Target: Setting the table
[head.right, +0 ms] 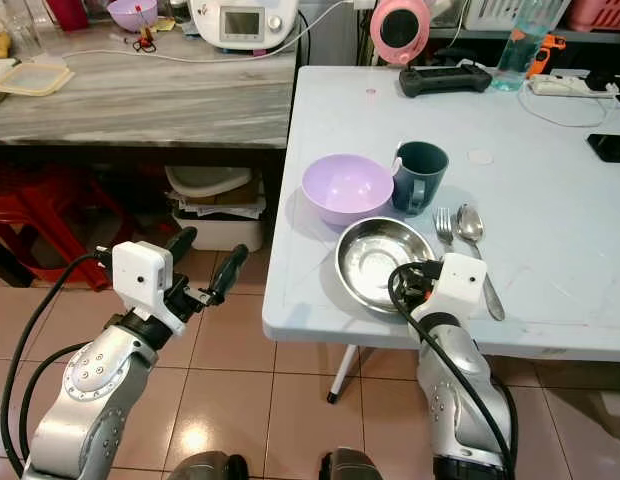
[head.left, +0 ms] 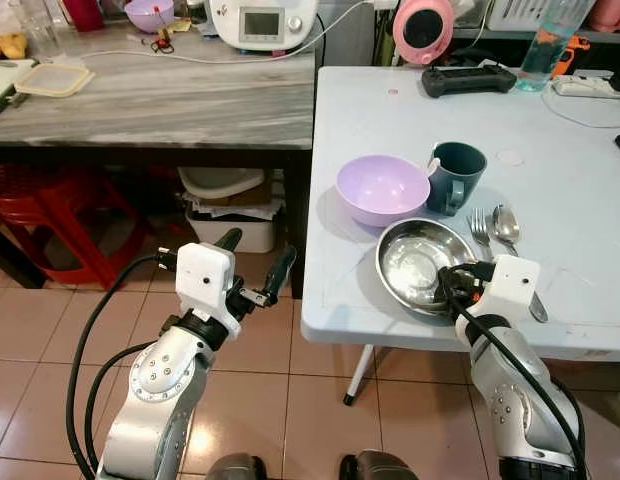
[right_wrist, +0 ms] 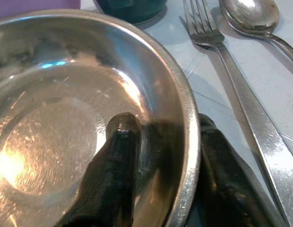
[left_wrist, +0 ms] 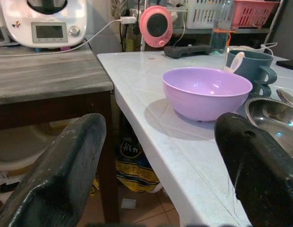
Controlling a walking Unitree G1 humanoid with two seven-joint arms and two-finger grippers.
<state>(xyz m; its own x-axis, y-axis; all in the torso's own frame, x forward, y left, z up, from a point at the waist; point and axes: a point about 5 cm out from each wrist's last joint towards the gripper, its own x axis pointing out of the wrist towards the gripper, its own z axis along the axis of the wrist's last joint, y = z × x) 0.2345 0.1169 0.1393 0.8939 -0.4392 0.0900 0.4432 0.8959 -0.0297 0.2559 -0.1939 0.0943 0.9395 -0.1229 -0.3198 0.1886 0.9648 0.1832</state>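
**Steel bowl gripped at the counter's near edge**

A shallow steel bowl (head.left: pixel 422 264) sits close to the front edge of the pale counter (head.left: pixel 570 200), where the right gripper (right_wrist: pixel 160 142) has pinched its rim: one black finger lies inside the bowl, the other outside against the counter top. A fork (head.left: pixel 480 232) and spoon (head.left: pixel 507 228) lie side by side just right of the bowl, the spoon's handle running toward the edge. Directly behind the bowl stand a lilac bowl (head.left: pixel 383 188) and a dark teal mug (head.left: pixel 456 176), the two nearly touching. Farther back are a black controller (head.left: pixel 468 79), a pink round device (head.left: pixel 423 29) and a clear bottle (head.left: pixel 546 45); the counter's right half lies largely open.

The left gripper (head.left: pixel 256 268) hovers off the counter's left corner, above the tiled floor (head.left: pixel 320 400), fingers spread wide and holding nothing. Its wrist view looks along the counter edge to the lilac bowl and a printed bag (left_wrist: pixel 135 163) underneath; the lettering is partly legible, including the word "TISSUE". A white kitchen appliance (head.left: pixel 262 20) with a grey display stands on the neighbouring marbled worktop (head.left: pixel 170 100).
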